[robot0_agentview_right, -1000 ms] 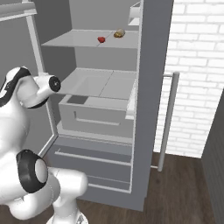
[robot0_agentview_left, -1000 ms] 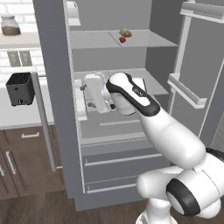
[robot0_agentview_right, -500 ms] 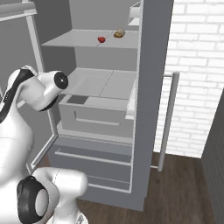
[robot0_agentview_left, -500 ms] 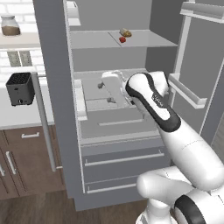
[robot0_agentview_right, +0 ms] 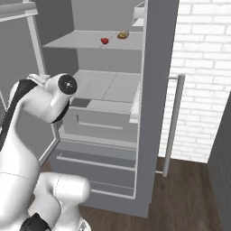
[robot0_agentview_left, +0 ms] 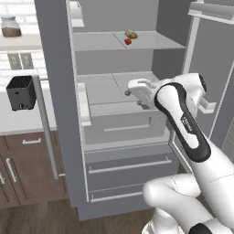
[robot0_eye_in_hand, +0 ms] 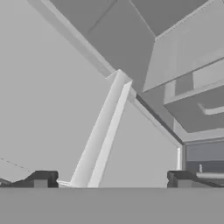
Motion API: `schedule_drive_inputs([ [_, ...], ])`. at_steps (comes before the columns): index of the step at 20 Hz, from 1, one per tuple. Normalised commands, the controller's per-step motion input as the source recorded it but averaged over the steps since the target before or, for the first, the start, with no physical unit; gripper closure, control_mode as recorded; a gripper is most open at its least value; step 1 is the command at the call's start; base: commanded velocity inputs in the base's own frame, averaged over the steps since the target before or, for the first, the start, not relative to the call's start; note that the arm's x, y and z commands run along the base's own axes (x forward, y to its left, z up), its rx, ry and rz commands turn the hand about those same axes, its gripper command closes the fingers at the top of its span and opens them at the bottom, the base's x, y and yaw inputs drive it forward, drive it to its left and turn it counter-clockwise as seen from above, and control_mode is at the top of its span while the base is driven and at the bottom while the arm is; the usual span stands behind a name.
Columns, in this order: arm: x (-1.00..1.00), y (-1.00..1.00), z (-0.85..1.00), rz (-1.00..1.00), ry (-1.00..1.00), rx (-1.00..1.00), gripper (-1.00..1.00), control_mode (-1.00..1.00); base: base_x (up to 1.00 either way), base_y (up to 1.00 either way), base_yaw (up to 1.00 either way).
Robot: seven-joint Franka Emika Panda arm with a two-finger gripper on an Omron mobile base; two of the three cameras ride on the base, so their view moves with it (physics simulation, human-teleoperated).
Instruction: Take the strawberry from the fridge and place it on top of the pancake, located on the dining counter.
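The fridge (robot0_agentview_left: 55, 91) stands with its doors open, also seen from the right (robot0_agentview_right: 153, 90). On its upper shelf lies the small red strawberry (robot0_agentview_left: 128, 41) (robot0_agentview_right: 104, 40), beside a tan lumpy food item (robot0_agentview_left: 131, 34). My gripper (robot0_agentview_left: 133, 89) hovers over the middle shelf, well below the strawberry and a little to its right. Its dark fingertips (robot0_eye_in_hand: 41, 178) stand wide apart in the hand view, open with nothing between them (robot0_eye_in_hand: 111, 180). The pancake and the dining counter are out of view.
A black toaster (robot0_agentview_left: 20, 93) sits on the white counter left of the fridge, above brown cabinets (robot0_agentview_left: 23, 169). A jar (robot0_agentview_left: 10, 26) stands on a shelf above. The open fridge doors (robot0_agentview_left: 215, 68) flank the arm; a brick wall (robot0_agentview_right: 203, 67) lies to the right.
The hand has swung rightward across the middle shelf and the forearm has moved right with it. The gripper stays open. The strawberry has not moved.
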Motion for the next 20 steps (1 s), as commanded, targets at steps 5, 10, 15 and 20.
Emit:
schedule_drive_inputs([
  [5, -0.39, -0.46, 0.04, -0.19, -0.14, -0.38, -1.00, -1.00, 0.00, 0.00, 0.00],
  [10, -0.41, -0.40, 0.00, -0.19, -0.11, -0.37, -1.00, -1.00, 0.00, 0.00, 0.00],
  [15, -0.46, -0.49, 0.00, -0.15, -0.07, -0.29, -1.00, -1.00, 0.00, 0.00, 0.00],
  [20, -0.52, -0.54, 0.00, -0.14, -0.07, -0.22, -1.00, -1.00, 0.00, 0.00, 0.00],
])
